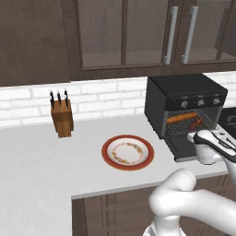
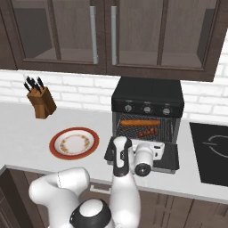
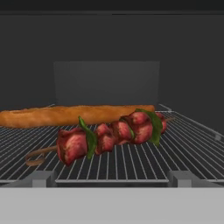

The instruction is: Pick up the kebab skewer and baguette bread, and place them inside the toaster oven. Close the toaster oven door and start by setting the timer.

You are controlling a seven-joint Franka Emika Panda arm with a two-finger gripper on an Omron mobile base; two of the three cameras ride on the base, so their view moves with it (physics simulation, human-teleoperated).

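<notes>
The toaster oven (image 1: 184,94) (image 2: 148,95) stands on the counter with its door (image 1: 180,148) (image 2: 172,161) dropped flat. On its wire rack (image 3: 131,162) lies the baguette bread (image 3: 65,115) (image 2: 140,122) (image 1: 180,118) towards the back. The kebab skewer (image 3: 111,133) (image 2: 147,132) (image 1: 196,123) rests in front of it. My gripper (image 1: 192,136) (image 2: 151,147) (image 3: 111,179) hovers over the lowered door, just outside the oven mouth, pointing in at the food. It is open and holds nothing, with its fingertips (image 3: 41,178) spread wide apart.
A red-rimmed plate (image 1: 127,152) (image 2: 74,143) sits bare on the counter left of the oven. A knife block (image 1: 61,117) (image 2: 41,102) stands by the back wall. A black cooktop (image 2: 213,151) lies right of the oven. Three knobs (image 2: 147,108) line the oven front.
</notes>
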